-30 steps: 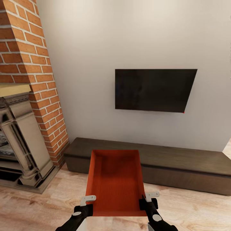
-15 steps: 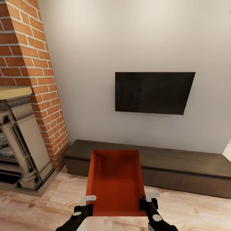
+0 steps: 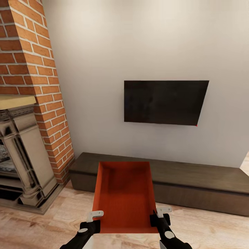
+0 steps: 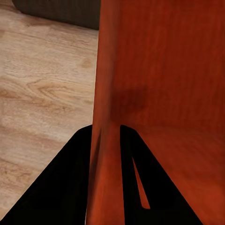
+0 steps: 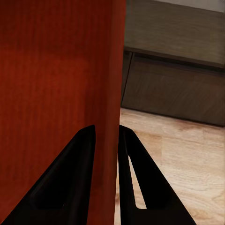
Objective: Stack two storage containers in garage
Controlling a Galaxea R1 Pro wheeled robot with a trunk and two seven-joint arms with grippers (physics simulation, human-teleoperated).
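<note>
One orange-red storage container (image 3: 123, 195) is held above the wood-plank floor (image 3: 41, 224) of the living room, in front of the robot, with its open top facing up. Its far end points toward the long low cabinet (image 3: 200, 180) beneath the wall-mounted TV (image 3: 164, 102). The brick fireplace (image 3: 27, 103) stands at the left of the head view.

The left end effector (image 3: 92, 221) is pinched on the container's left wall near the near corner; in the left wrist view one finger (image 4: 61, 187) lies outside the wall and the other inside. The right end effector (image 3: 159, 217) is pinched likewise on the right wall, near the near corner, with the wall caught between its fingers (image 5: 70, 178) in the right wrist view. The bin appears level, with no visible sag or twist.

The step in hand is judged to be carriage toward the garage, which is not seen here. A second container is not seen in these pictures.

For sound execution, both pinches should be kept at equal height and at constant separation, so that the thin walls are neither bowed nor drawn from the fingers. The base should be turned gently and clear of the cabinet and the fireplace plinth. Because the bin is gripped only at its near end, abrupt starts are judged liable to tip the far end down.
</note>
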